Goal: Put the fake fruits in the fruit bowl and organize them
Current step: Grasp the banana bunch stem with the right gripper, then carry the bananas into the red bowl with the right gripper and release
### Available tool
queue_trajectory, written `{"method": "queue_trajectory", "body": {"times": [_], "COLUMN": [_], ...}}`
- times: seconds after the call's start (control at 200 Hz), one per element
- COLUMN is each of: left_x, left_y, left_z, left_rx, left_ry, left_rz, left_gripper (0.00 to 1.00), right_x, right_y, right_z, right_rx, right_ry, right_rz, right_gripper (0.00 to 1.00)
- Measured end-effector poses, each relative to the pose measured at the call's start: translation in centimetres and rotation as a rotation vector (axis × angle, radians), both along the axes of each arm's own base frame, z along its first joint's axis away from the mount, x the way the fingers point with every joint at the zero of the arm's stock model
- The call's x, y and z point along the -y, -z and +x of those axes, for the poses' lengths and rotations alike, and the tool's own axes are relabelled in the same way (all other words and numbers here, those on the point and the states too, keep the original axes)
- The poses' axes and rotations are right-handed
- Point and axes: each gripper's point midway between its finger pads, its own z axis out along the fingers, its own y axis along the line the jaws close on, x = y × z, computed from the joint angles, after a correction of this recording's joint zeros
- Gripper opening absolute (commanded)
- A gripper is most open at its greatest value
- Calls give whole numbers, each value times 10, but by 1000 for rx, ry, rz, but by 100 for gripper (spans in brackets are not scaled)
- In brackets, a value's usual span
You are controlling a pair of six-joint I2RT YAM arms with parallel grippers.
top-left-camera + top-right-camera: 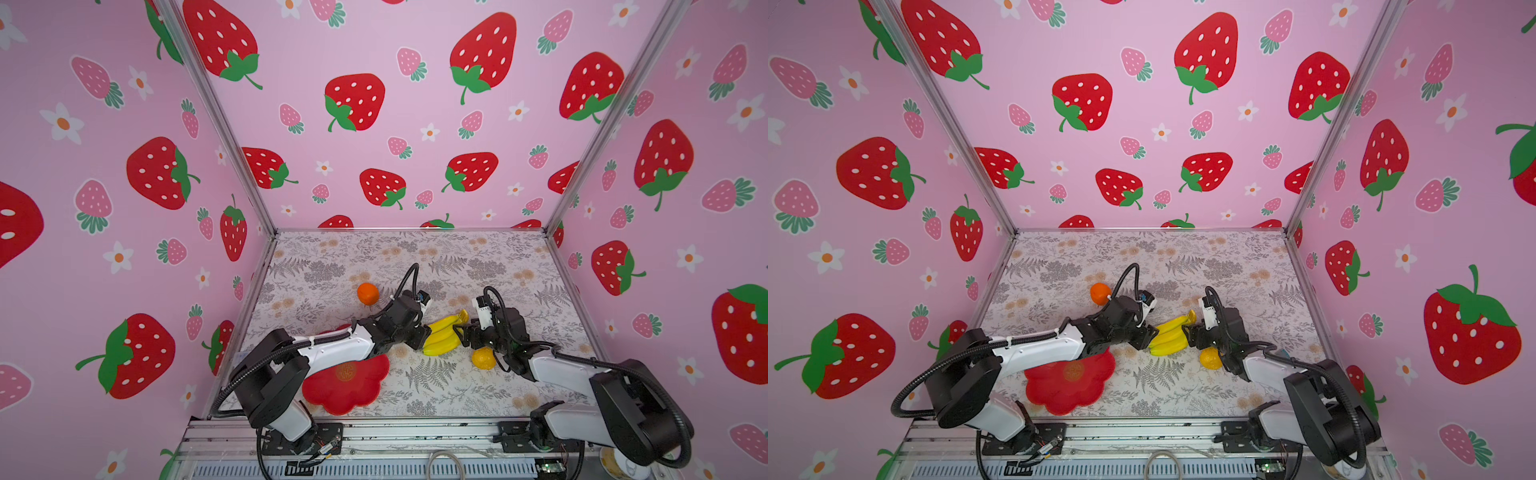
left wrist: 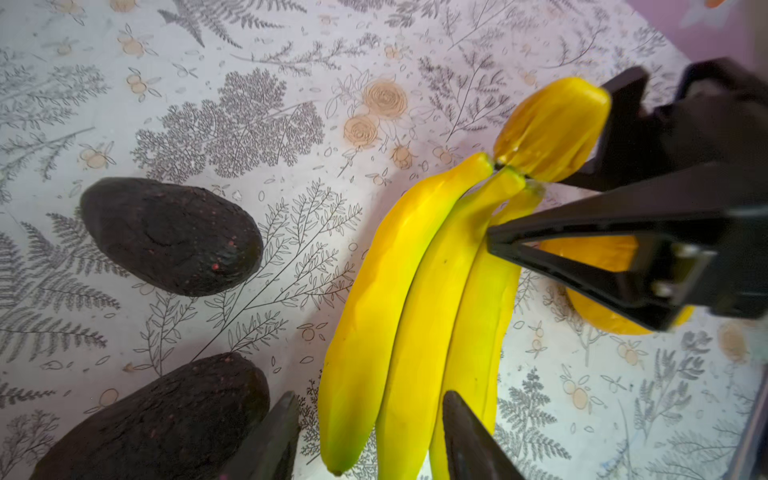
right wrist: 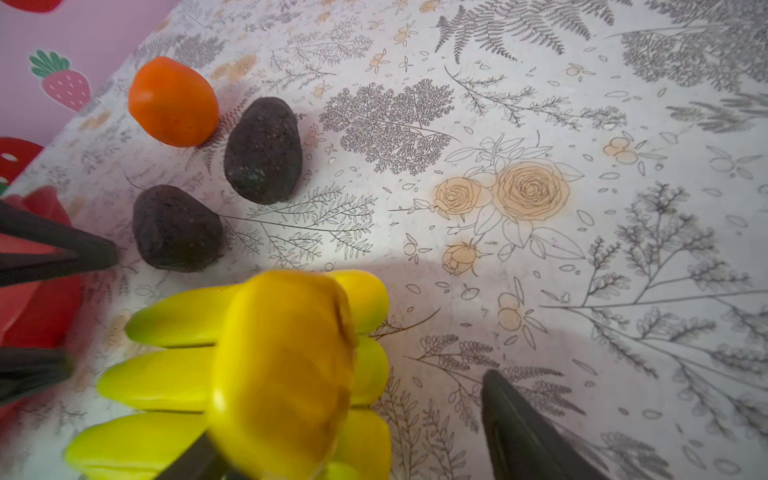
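Now my right end effector (image 1: 459,331), jaws parted, straddles the stem end of the banana bunch (image 1: 441,337) lying on the table (image 1: 457,257), long axis pointing to my unclenched left end effector (image 1: 421,338).

Both top views look steeply down from high above the 6 o'clock edge of the table (image 1: 457,257), holding it whole, while the wrist views sit close over the banana bunch (image 2: 415,311), the left facing 3 o'clock, the right 9 o'clock, sharing it.
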Motion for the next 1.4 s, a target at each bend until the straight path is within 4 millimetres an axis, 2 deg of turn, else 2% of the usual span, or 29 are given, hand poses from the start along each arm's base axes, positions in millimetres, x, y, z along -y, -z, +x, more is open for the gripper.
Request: {"method": "queue_trajectory", "body": {"times": [0.165,0.29,0.485,0.5,0.515,0.6,0.625,0.755,0.85,0.945,1.011,1.176,1.276,1.401], "left_x": [-4,-8,-16,-17,-17,-21,-23,-36,-57,-85,-104,-145,-169,-202], "left_y": [-13,-16,-25,-26,-27,-30,-32,-46,-63,-80,-86,-96,-107,-140], "left_z": [-2,-2,0,0,0,-2,-3,-13,-24,-36,-46,-76,-93,-110], "left_rx": [23,32,58,60,62,60,58,50,55,47,23,-49,-66,-30], "left_ry": [-7,-23,-59,-62,-63,-68,-71,-84,-129,-206,-261,-367,-425,-497], "left_rz": [-26,-27,-24,-23,-22,-19,-19,-20,-26,-25,-17,-30,-65,-129], "left_gripper": [64,65,67,76,81,86,100,99,99,99,99,99,99,99], "right_x": [-7,-11,-17,-17,-17,-17,-17,-24,-38,-63,-89,-174,-221,-265], "right_y": [-2,4,1,1,1,0,-3,-28,-56,-86,-103,-129,-128,-102], "right_z": [12,12,9,9,8,6,6,3,1,-7,-19,-60,-84,-104], "right_rx": [6,-11,-17,-19,-19,-23,-19,31,86,137,158,175,169,125], "right_ry": [-2,-23,-51,-53,-55,-60,-62,-90,-138,-224,-308,-545,-651,-731], "right_rz": [0,-2,19,19,18,17,20,52,95,145,176,225,245,231], "right_gripper": [53,29,0,0,0,0,0,0,0,0,0,0,0,0]}}
